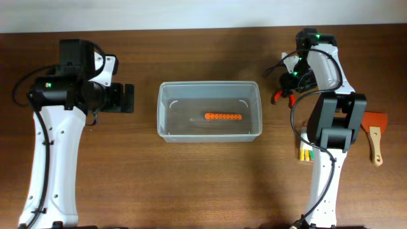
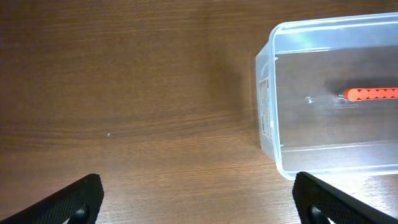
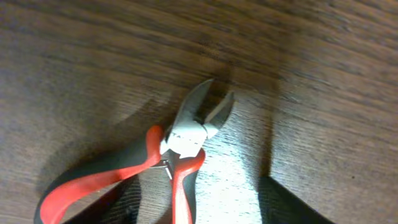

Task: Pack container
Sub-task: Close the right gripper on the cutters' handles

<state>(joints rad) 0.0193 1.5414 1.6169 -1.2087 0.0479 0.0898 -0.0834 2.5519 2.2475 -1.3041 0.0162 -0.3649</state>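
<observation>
Your right claw (image 1: 289, 81) hovers over the pliers (image 3: 180, 140) just beneath it (I cannot tell how wide it stands). Close off-centre and you may flick them away. The container (image 1: 184, 121) sits between it and the wide-spread left claw (image 2: 199, 202).

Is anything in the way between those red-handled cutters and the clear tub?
Nothing visible. The cutters lie on bare wood just right of the container, which has no lid on it. Inside is only an orange ridged bar, leaving room.
</observation>
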